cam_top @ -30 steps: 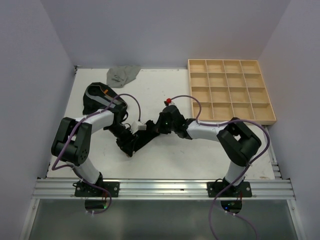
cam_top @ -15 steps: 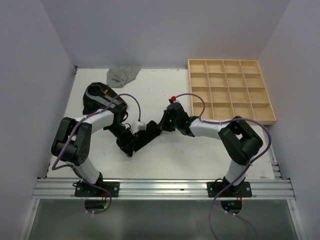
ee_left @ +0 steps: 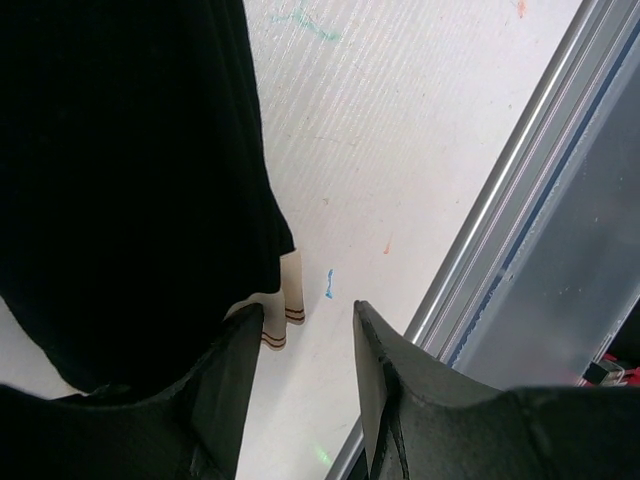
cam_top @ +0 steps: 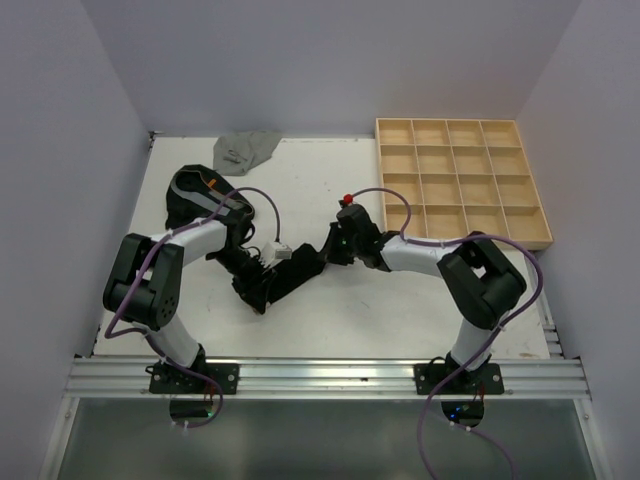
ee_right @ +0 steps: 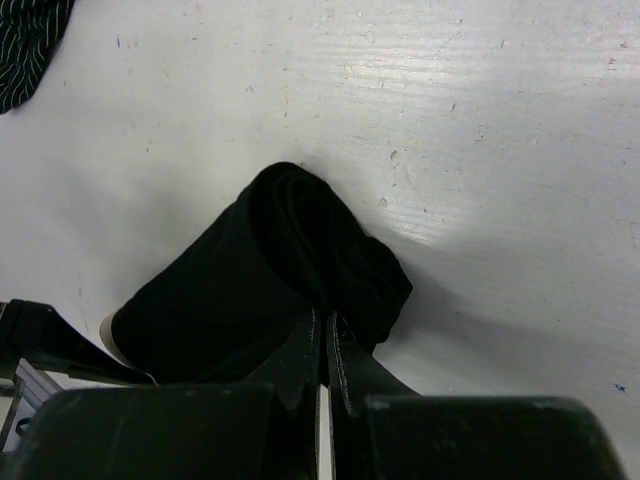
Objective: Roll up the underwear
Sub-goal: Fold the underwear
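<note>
Right fingers [ee_right: 305,355] closed tip to tip, tips on the near fold of the black underwear [ee_right: 250,280]; can't tell if any fabric is pinched. Left fingers [ee_left: 375,390] parted, bare bench [ee_left: 400,150] showing between them, one finger against the cloth's edge by its tan waistband [ee_left: 285,310]. That piece lies bunched mid-bench between the two arms.

Wooden grid tray [cam_top: 462,182] far right: only wood shows in its cells, all cloth lies outside it.

Top view only: most of the second black underwear [cam_top: 190,200] far left, grey underwear [cam_top: 245,150] at the back edge. Right wrist only: the rolled fold, plus the stripes on that dark cloth [ee_right: 25,45] in the corner. Left wrist only: waistband stripes.
</note>
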